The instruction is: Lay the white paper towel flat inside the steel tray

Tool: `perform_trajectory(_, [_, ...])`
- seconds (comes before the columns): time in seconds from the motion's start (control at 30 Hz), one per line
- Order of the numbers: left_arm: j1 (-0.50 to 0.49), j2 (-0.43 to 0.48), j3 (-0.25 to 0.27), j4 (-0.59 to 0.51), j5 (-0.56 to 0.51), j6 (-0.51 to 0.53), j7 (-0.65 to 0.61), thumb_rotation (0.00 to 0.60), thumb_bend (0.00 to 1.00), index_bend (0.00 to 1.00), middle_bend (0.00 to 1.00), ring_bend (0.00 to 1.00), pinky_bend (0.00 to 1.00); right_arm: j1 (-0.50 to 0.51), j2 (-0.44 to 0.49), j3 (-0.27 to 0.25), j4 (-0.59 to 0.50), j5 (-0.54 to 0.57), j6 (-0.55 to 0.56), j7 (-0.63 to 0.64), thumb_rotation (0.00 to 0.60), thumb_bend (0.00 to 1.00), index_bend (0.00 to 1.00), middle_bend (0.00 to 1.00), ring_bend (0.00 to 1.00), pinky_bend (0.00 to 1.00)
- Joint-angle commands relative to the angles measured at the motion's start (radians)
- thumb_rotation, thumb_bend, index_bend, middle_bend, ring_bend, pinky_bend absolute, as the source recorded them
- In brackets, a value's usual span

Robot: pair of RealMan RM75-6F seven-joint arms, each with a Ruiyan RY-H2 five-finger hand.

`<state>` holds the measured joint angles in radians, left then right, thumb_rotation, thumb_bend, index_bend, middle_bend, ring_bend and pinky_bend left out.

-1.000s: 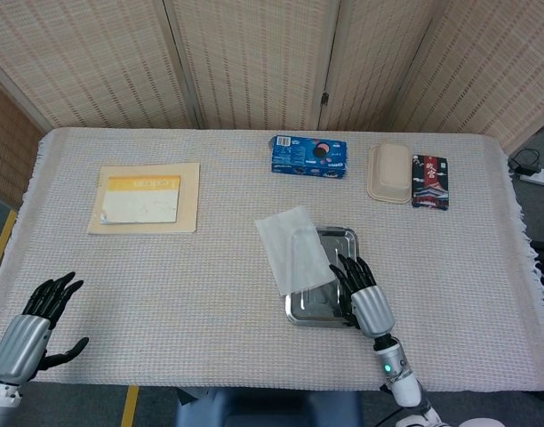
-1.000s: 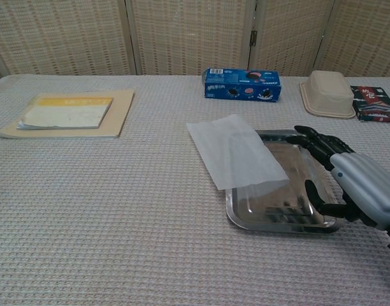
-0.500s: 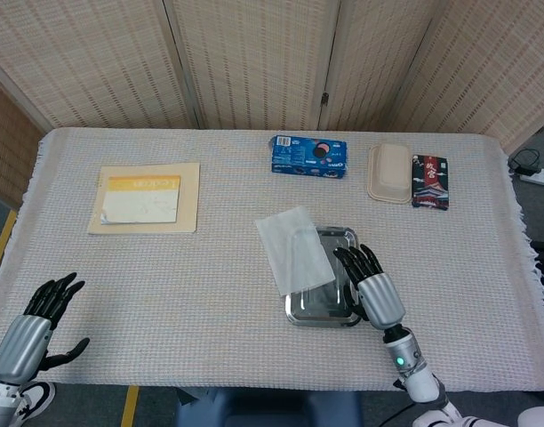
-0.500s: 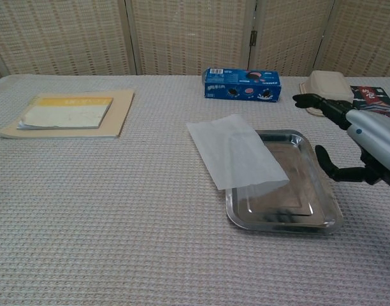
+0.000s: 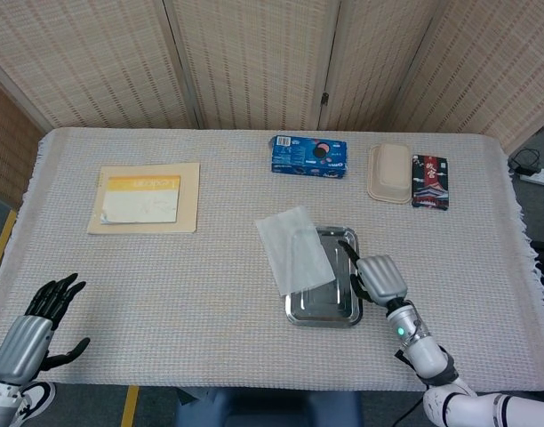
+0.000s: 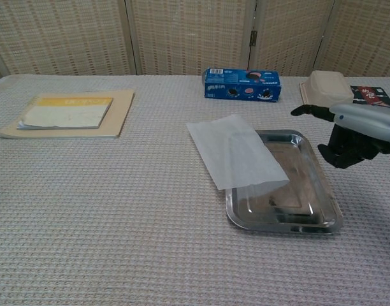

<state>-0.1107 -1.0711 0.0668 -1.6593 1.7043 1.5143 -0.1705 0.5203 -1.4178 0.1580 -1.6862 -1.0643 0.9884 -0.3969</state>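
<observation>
While the white paper towel (image 5: 294,250) lies half over the steel tray's (image 5: 324,310) left rim at frame centre, right hand (image 5: 377,277) hovers curled, empty; left hand (image 5: 36,322) spread, empty, lower left.

White paper towel (image 5: 294,250), shiny steel tray (image 5: 324,305), blue box (image 5: 308,157)

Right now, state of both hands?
Left hand: open, fingers apart, holding nothing.
Right hand: above the tray's right edge, fingers curled in, holding nothing; paper towel untouched.
</observation>
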Motion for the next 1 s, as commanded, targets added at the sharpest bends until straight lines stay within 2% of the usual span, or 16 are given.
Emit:
perform_trajectory(0.03, [-0.002, 0.001, 0.001, -0.001, 0.000, -0.003, -0.009, 0.600, 0.35, 0.00, 0.00, 0.00, 0.00, 0.134, 0.065, 0.016, -0.078, 0.312, -0.177, -0.144, 0.600, 0.69, 0.01, 1.00, 1.00, 1.00])
perform_trajectory(0.27, [-0.002, 0.008, 0.005, 0.000, 0.005, 0.001, -0.033, 0.600, 0.36, 0.00, 0.00, 0.00, 0.00, 0.253, 0.068, 0.006, -0.095, 0.521, -0.242, -0.142, 0.600, 0.70, 0.01, 1.00, 1.00, 1.00])
perform_trajectory(0.47, [0.002, 0.009, 0.002, 0.000, 0.013, 0.019, -0.040, 0.600, 0.36, 0.00, 0.00, 0.00, 0.00, 0.311, 0.049, -0.009, -0.097, 0.575, -0.219, -0.133, 0.600, 0.69, 0.01, 1.00, 1.00, 1.00])
perform_trajectory(0.63, [0.005, 0.013, 0.004, 0.002, 0.023, 0.031, -0.049, 0.600, 0.36, 0.00, 0.00, 0.00, 0.00, 0.353, 0.004, -0.034, -0.053, 0.622, -0.214, -0.124, 0.600, 0.69, 0.01, 1.00, 1.00, 1.00])
perform_trajectory(0.83, [0.007, 0.014, 0.005, 0.017, 0.050, 0.061, -0.085, 0.600, 0.36, 0.00, 0.00, 0.00, 0.00, 0.396, -0.062, -0.058, -0.014, 0.678, -0.152, -0.152, 0.600, 0.69, 0.02, 1.00, 1.00, 1.00])
perform_trajectory(1.0, [0.009, 0.017, 0.007, 0.016, 0.041, 0.056, -0.089, 0.600, 0.36, 0.00, 0.00, 0.00, 0.00, 0.412, -0.096, -0.072, -0.009, 0.696, -0.081, -0.177, 0.600, 0.69, 0.09, 1.00, 1.00, 1.00])
